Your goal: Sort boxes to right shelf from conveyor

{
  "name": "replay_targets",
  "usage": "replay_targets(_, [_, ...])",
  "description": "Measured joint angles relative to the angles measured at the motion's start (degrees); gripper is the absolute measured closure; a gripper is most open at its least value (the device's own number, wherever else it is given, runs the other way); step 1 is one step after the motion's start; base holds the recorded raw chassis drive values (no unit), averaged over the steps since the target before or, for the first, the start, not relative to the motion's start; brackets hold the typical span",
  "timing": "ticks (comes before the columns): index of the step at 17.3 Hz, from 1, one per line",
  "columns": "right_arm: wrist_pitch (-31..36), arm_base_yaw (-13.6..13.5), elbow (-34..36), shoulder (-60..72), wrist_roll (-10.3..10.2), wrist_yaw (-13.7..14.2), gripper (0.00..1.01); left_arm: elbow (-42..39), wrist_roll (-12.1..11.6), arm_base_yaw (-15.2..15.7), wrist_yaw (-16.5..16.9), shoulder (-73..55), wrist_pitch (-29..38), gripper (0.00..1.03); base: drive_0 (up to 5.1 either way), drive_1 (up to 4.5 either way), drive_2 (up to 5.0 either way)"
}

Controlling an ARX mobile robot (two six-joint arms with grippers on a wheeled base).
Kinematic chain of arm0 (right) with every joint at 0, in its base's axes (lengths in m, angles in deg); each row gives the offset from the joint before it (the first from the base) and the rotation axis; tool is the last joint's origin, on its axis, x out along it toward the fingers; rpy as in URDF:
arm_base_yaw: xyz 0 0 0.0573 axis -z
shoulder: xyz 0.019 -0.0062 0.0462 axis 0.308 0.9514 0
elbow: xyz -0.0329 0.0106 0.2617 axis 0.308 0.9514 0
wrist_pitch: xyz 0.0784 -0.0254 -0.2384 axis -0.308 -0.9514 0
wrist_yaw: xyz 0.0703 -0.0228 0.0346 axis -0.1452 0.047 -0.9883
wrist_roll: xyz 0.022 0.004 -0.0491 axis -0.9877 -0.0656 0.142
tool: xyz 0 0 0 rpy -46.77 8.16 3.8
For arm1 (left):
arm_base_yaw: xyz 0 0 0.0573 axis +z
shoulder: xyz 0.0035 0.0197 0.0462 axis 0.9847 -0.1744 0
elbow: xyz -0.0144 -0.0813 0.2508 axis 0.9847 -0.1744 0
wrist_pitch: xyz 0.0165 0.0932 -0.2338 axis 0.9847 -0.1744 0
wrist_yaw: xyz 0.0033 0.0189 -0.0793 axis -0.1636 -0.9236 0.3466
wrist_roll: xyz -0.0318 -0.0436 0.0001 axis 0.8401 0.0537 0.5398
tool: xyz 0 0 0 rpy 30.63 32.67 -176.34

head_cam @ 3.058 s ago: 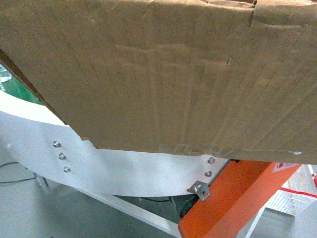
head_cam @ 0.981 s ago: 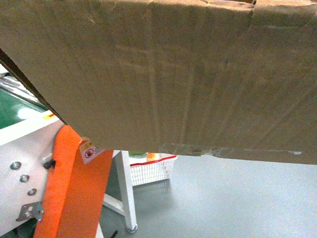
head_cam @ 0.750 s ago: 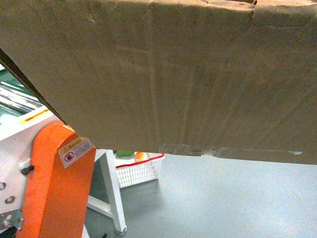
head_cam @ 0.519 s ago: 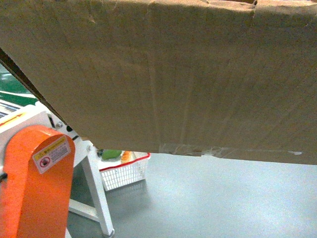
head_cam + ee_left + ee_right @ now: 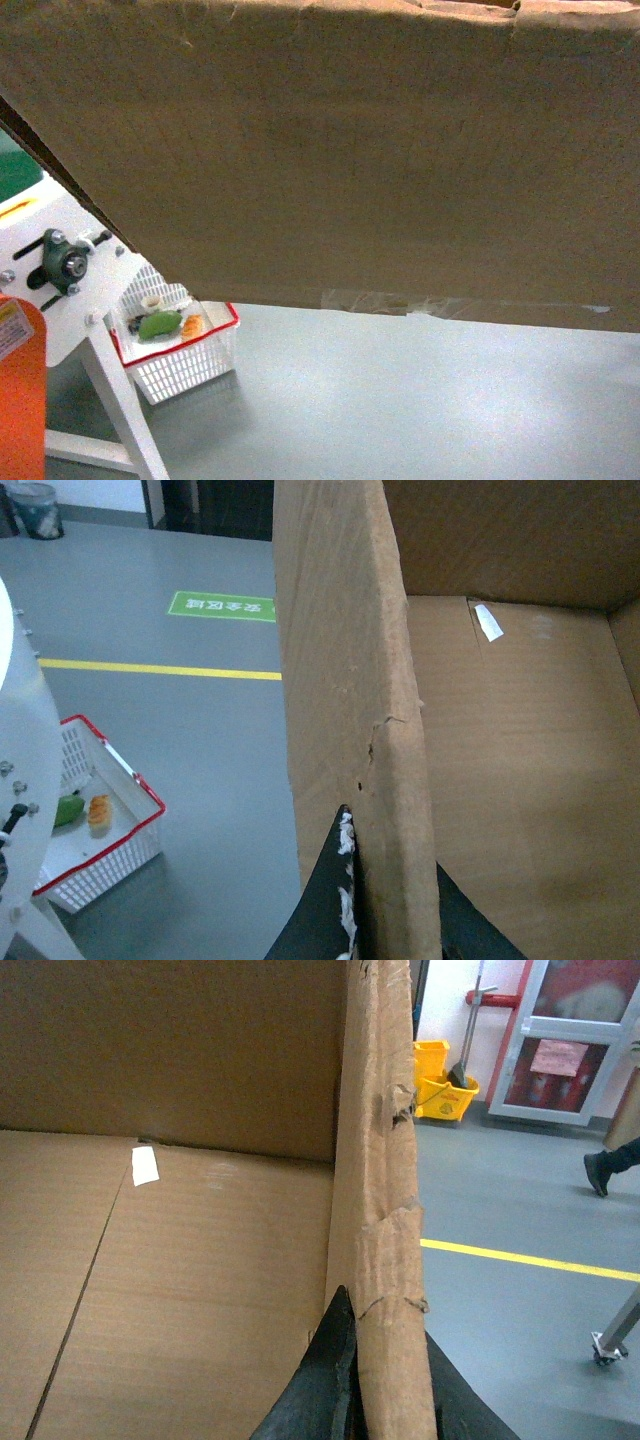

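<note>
The left gripper (image 5: 385, 920) pinches the left wall of the large brown corrugated cardboard box (image 5: 340, 150), one black finger on each face; the right gripper (image 5: 385, 1400) clamps the right wall likewise. The box hangs off the ground, filling the head view, with open grey floor (image 5: 400, 400) below its taped bottom seam. Its top edges are ragged. Left of the box stand a white basket with a red rim (image 5: 180, 345) and the white conveyor frame (image 5: 60, 280).
</note>
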Motion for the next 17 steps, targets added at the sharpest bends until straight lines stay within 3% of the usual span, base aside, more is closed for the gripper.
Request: replay_targets(17, [0.0,0.0,0.0,0.0,0.0,0.0,0.97,0.0,0.0,0.0,0.0,0.0,0.0,1.00,-1.6,-1.60,-1.6])
